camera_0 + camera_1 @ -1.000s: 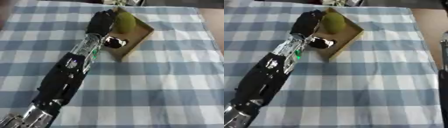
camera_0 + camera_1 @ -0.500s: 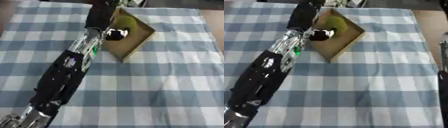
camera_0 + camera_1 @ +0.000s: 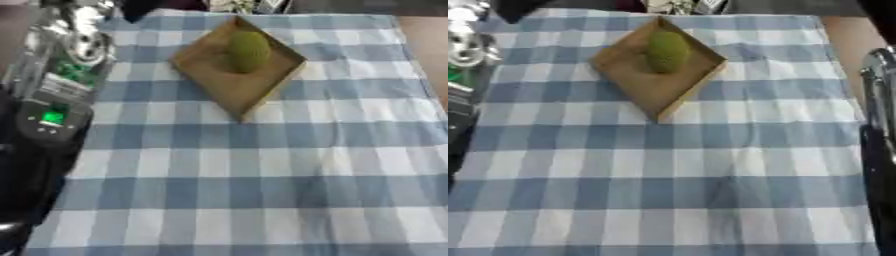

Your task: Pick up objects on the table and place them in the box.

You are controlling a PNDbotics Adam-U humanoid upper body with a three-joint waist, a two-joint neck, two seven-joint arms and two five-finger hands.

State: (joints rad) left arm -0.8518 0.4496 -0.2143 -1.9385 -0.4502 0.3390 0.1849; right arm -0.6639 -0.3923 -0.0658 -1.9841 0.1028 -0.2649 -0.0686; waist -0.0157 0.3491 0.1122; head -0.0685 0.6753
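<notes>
Left hand is only partly visible, cut off by the top edge; its forearm runs up the near-left edge, so its fingers cannot be judged. Right arm shows as a dark strip at the right edge, hand unseen. Beyond and right of the left forearm, on the checked tablecloth, sits the cardboard box, light and stiff. Inside lies a green oval fruit, likely firm and bumpy; best held across its middle.

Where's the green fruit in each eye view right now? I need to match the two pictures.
Left eye view: the green fruit lies in the cardboard box, upper centre.
Right eye view: same fruit, in the box, upper centre, shifted a little left.
Shared landmark: the box's near corner pointing down onto the blue checked tablecloth.
</notes>
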